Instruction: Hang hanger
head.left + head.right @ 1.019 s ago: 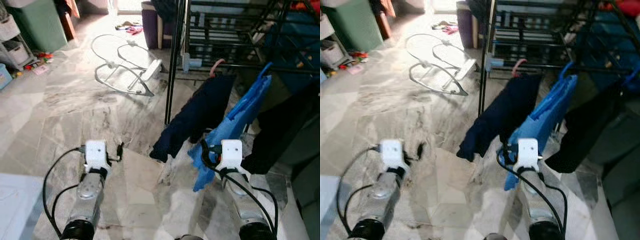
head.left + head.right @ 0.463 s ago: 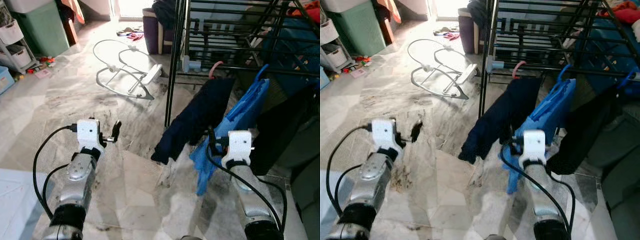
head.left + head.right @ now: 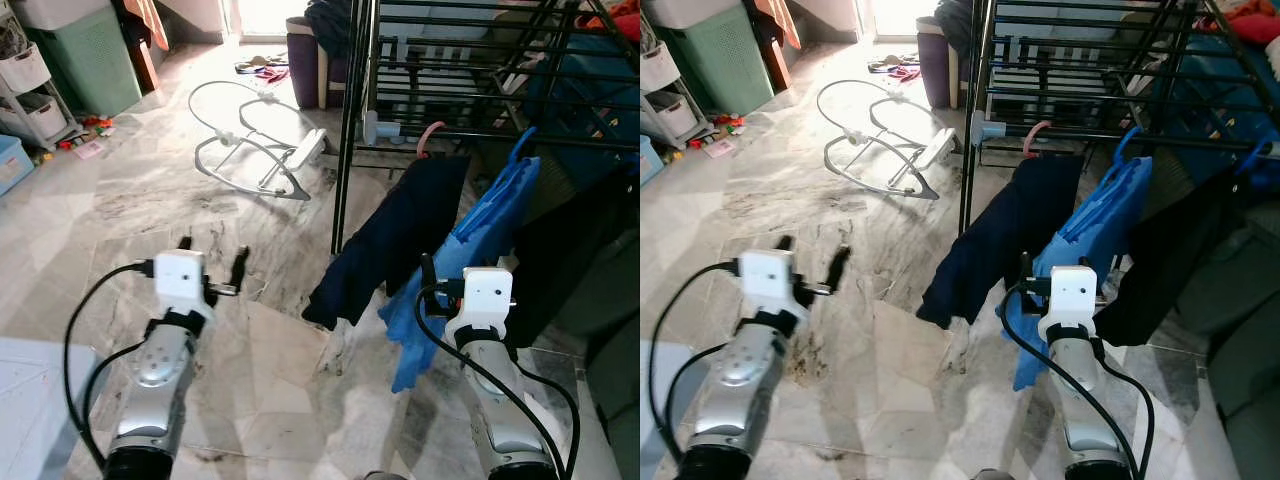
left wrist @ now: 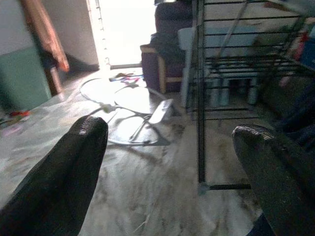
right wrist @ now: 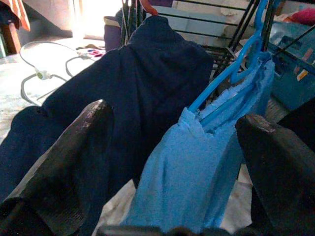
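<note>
1. blue plastic hanger hooked on black metal drying rack, soft blue garment draped beside dark navy garment.
2. left gripper: spread wide, empty, well left of rack.
3. right gripper: wide open, empty, facing blue garment below rack; better withdrawn gently, avoiding snagged cloth.

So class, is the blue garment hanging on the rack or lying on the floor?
Hanging. The blue garment sits on a blue hanger hooked over the rack rail, its hem above the floor.
</note>
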You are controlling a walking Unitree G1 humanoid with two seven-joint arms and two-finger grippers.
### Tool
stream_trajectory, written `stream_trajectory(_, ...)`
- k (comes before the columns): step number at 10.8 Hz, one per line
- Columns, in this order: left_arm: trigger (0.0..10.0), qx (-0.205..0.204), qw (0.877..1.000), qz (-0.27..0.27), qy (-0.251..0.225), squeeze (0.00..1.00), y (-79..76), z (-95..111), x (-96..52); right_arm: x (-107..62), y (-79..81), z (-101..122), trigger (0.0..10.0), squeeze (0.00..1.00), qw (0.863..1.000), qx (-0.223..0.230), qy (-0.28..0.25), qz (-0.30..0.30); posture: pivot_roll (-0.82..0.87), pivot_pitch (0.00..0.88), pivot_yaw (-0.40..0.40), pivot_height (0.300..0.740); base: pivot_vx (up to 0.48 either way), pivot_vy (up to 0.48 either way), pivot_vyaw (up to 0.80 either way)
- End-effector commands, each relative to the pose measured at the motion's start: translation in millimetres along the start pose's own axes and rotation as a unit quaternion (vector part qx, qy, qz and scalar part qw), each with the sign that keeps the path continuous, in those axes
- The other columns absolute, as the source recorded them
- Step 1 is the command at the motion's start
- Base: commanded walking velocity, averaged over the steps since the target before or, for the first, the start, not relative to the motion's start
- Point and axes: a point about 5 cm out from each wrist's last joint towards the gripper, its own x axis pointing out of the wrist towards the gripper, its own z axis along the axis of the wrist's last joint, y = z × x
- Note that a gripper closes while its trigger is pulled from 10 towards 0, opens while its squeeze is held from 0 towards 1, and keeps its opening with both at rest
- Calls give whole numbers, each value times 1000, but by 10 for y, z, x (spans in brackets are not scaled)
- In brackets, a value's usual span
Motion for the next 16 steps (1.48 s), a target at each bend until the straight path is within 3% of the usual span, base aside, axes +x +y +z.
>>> stream_trajectory(1,10000,-6,1000,18,9,1000,89,11,11,23,18,51,10000,0,1000,4,-7,-7,-206,80,38,740,0,0,0)
stream_trajectory(2,10000,-19,1000,12,2,1000,84,39,23,30,12,70,10000,980,1000,9,-12,-12,-210,76,38,740,0,0,0)
stream_trajectory(3,10000,-18,1000,18,5,1000,73,34,34,31,3,70,10000,1000,1000,10,-10,-13,-217,74,33,740,0,0,0)
stream_trajectory(4,10000,-18,1000,20,9,1000,35,18,44,34,-15,78,10000,1000,1000,8,-12,-11,-226,69,30,740,0,0,0)
stream_trajectory(5,10000,-18,1000,14,19,898,-12,-8,55,35,-45,61,10000,1000,1000,0,-6,-23,-230,59,30,740,0,0,0)
stream_trajectory(6,10000,-15,1000,4,16,0,-40,0,68,40,-60,53,10000,0,1000,-2,-3,-27,-232,54,28,740,0,0,0)
stream_trajectory(8,10000,-37,999,-27,10,0,-86,18,109,49,-53,59,10000,0,1000,-2,-3,-27,-239,53,31,740,0,0,0)
stream_trajectory(16,10000,-45,997,-62,22,0,-170,-41,151,10,-167,4,10000,0,999,-15,12,-50,-277,71,48,740,0,0,-75)
